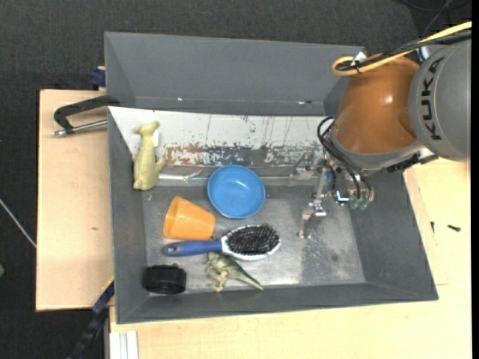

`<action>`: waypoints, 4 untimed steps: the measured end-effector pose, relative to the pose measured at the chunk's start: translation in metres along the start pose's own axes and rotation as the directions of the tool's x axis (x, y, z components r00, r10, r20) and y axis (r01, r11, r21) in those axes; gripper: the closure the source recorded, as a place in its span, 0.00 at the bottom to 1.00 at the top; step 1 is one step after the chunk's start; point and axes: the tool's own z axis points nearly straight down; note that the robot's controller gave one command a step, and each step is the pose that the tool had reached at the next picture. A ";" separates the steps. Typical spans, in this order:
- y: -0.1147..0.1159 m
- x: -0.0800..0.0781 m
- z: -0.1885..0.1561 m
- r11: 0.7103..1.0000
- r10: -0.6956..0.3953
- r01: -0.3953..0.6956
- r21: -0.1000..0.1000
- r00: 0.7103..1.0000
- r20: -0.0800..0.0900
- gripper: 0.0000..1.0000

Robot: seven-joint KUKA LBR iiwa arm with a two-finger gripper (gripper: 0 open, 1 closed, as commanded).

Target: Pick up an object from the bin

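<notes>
The grey bin has sloping walls and a flat, scuffed floor. 6 things lie on that floor, all in its left and middle parts. A yellow toy is in the far left corner, leaning against the wall. A blue bowl sits upright near the middle. Just to the left of the bowl and nearer the front, an orange cup lies on its side. In front of both lies a brush, bristles up, its blue handle pointing left. A green dinosaur lies just in front of the brush head. A black round thing sits in the near left corner.
</notes>
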 end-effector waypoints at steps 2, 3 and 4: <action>0.117 0.020 0.079 0.979 -0.206 0.206 0.000 0.979 0.007 0.00; 0.114 0.018 0.078 0.980 -0.200 0.200 0.002 0.980 0.010 1.00; 0.098 0.030 -0.034 0.955 -0.297 0.297 0.005 0.955 0.020 1.00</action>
